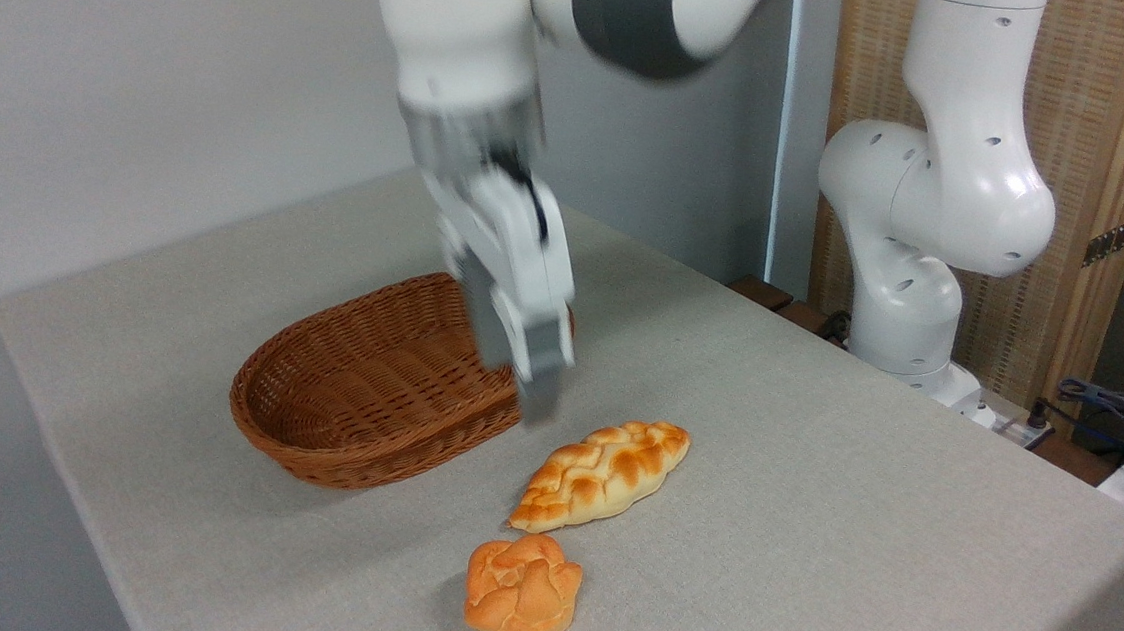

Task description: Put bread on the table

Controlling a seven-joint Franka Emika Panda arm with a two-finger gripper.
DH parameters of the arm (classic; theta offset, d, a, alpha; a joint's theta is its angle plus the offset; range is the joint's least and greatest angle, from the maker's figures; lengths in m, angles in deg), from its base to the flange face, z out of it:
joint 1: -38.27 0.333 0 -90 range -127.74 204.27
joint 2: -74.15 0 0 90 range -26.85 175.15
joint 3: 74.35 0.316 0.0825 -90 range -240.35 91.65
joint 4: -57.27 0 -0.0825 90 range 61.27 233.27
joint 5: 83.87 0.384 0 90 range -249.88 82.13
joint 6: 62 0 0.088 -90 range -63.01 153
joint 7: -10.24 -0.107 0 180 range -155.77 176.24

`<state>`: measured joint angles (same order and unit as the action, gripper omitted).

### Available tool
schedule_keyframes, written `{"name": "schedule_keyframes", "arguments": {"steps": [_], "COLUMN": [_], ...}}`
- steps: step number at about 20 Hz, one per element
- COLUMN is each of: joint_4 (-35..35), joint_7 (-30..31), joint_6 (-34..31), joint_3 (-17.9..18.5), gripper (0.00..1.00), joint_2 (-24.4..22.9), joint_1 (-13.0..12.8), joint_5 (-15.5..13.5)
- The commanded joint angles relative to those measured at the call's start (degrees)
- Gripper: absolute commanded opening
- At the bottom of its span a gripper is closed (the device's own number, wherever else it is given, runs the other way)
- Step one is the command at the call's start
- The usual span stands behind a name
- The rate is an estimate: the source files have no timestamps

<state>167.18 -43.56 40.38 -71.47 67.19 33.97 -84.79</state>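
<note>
Braided loaf (602, 475) lies on the tabletop (858, 499), outside the wicker basket (354, 410).
Our blurred pincer (534, 394) hangs above, holding nothing; it is fully open.

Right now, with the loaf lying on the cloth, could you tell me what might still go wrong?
The gripper is blurred, so it seems to be moving, close to the basket rim; it could knock the basket aside. The bread lies just below the fingertips, so a low sweep might drag it on the table. The bun nearly touches the loaf's tip and could get nudged too.
</note>
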Motion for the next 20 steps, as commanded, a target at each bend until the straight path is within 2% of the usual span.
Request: {"name": "schedule_keyframes", "arguments": {"steps": [1,3,5,8,17,20], "joint_4": [-8.2,-10.2,-11.6,-21.9,-20.2,-16.6], "joint_7": [11.3,16.9,17.2,17.6,16.7,16.6], "joint_6": [-1.0,-1.4,-4.9,-13.9,-13.4,-10.0], "joint_3": [-4.7,-9.3,-10.2,-10.9,-10.4,-10.2], "gripper": [1.0,1.0,1.0,1.0,1.0,1.0], "joint_2": [0.9,1.0,2.2,8.4,7.0,4.9], "joint_1": [2.4,6.2,6.3,6.1,5.3,5.2], "joint_5": [-2.7,-2.9,-2.5,-2.5,-1.8,-1.8]}}
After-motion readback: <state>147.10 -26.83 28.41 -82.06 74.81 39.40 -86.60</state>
